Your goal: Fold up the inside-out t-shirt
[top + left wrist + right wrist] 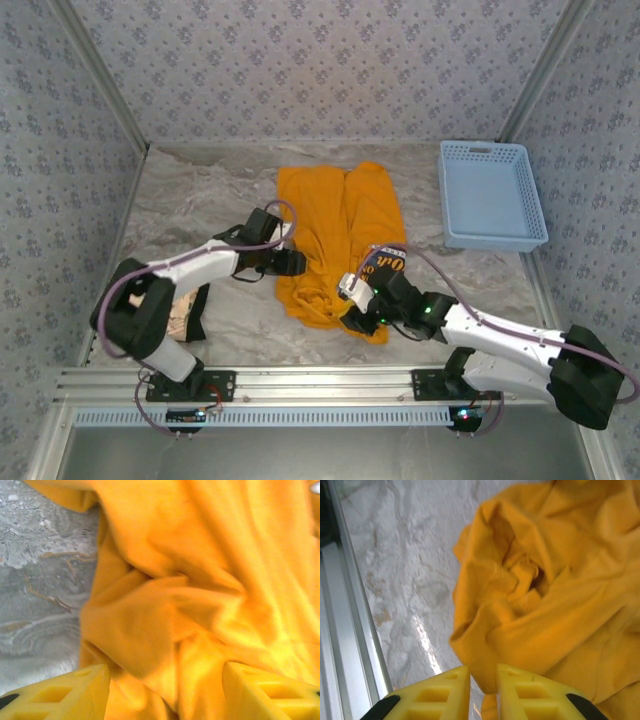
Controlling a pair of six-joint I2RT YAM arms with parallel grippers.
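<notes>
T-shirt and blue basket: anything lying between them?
Nothing: just bare marble tabletop separates the orange t-shirt from the blue basket, seen in the top external view.

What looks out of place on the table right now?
The t-shirt is bunched and creased at its near end rather than flat. A beige cloth lies crumpled under the left arm.

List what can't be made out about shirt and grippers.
- Left wrist view: whether the left gripper pinches the t-shirt; bottom edge cuts its fingers off.
- Right wrist view: same for the right gripper; its narrow gap runs off the bottom edge.
- Top view: beige cloth, mostly under the left arm.
</notes>
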